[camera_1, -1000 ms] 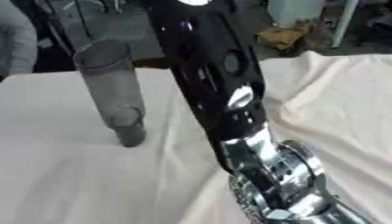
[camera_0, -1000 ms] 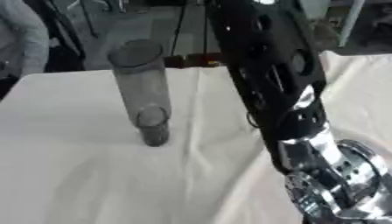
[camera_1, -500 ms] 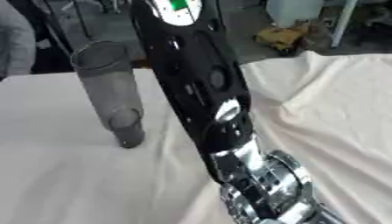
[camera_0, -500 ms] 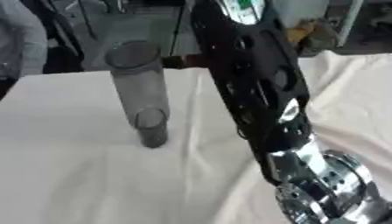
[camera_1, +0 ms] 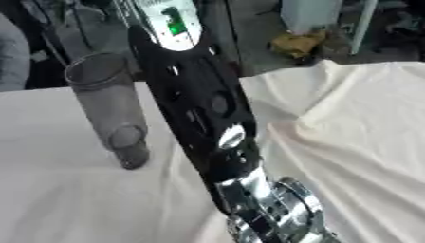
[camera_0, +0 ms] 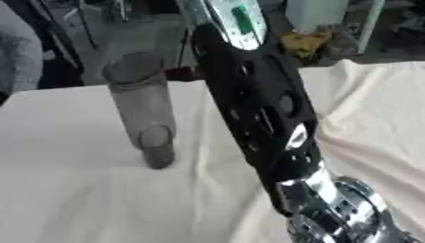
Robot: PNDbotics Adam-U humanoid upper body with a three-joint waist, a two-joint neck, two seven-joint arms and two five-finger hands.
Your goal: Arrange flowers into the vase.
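A tall smoky glass vase [camera_0: 142, 108] stands upright on the white cloth-covered table [camera_0: 66, 190], left of centre, and it looks empty. My right arm [camera_0: 259, 110], black with a silver joint [camera_0: 340, 209] near the lower edge, slants up across the middle of both views, just right of the vase and apart from it. A white panel with a green light [camera_1: 170, 23] shows near the arm's upper end. Of my hands, only the lower part of the right one shows in any view. No flowers are in view.
The white cloth lies in raised folds [camera_1: 357, 123] on the right side of the table. Beyond the table's far edge there is floor with a yellow object [camera_1: 299, 42] and dark stands.
The arm's upper end has swung to the left, towards the vase's top, and its white panel with the green light has come into view. The vase has not moved.
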